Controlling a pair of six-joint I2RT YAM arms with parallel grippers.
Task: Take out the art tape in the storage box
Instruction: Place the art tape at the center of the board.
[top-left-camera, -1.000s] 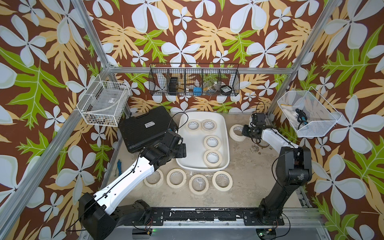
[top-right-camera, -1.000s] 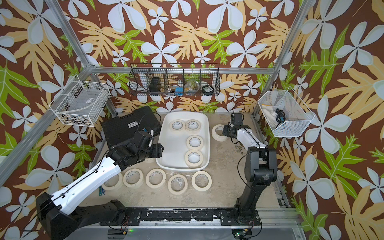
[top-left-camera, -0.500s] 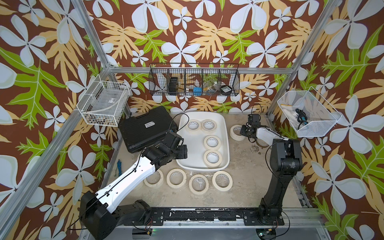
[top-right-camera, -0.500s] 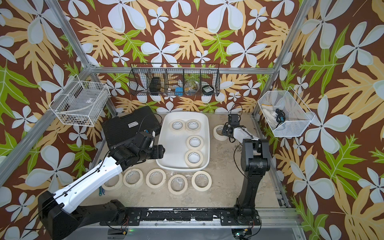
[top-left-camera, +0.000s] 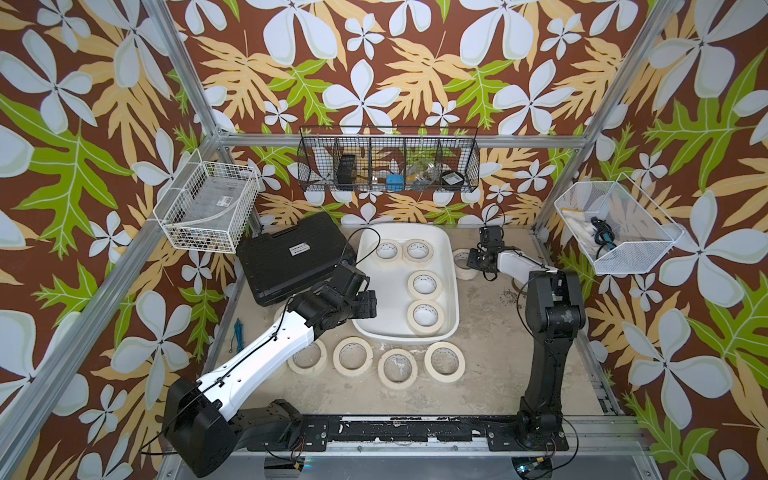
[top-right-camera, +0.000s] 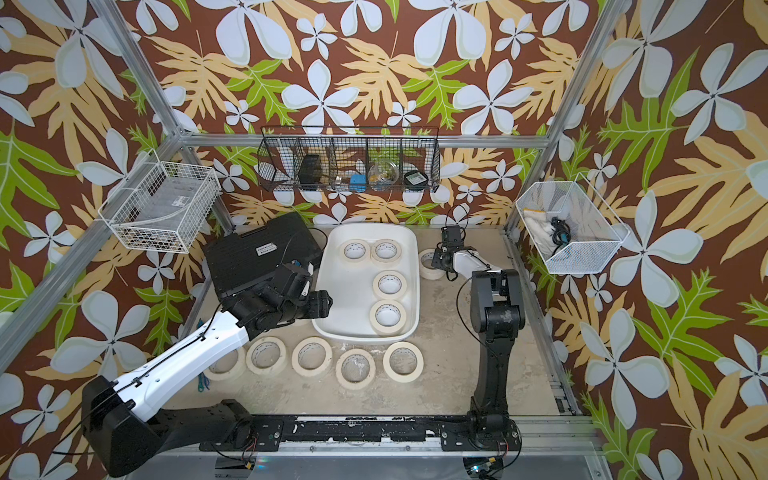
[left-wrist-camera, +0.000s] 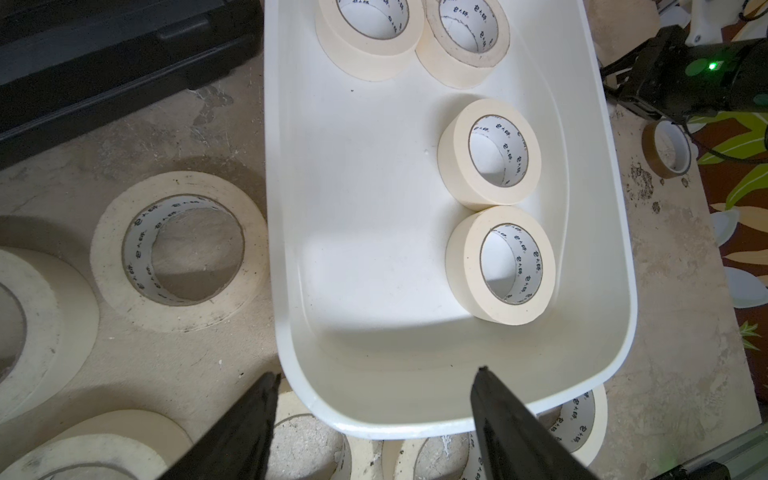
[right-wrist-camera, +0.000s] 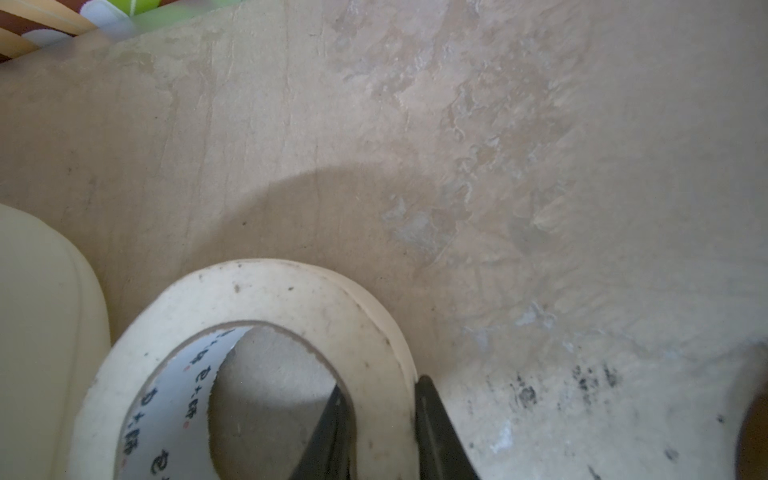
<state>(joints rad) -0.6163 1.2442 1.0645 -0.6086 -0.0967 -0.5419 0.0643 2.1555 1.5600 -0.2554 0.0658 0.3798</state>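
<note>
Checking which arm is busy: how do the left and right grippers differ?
The left gripper is open and empty; the right gripper is shut on a tape roll, pinching its wall. The left hangs over the storage box at its near rim; the right sits beside the box, above the table. Both have black fingers.

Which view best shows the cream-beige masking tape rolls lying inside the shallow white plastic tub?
The left wrist view: the four tape rolls sit close up, two cropped, inside the tub. Both top views show all four rolls whole but small. The right wrist view shows none, only the tub's corner.
</note>
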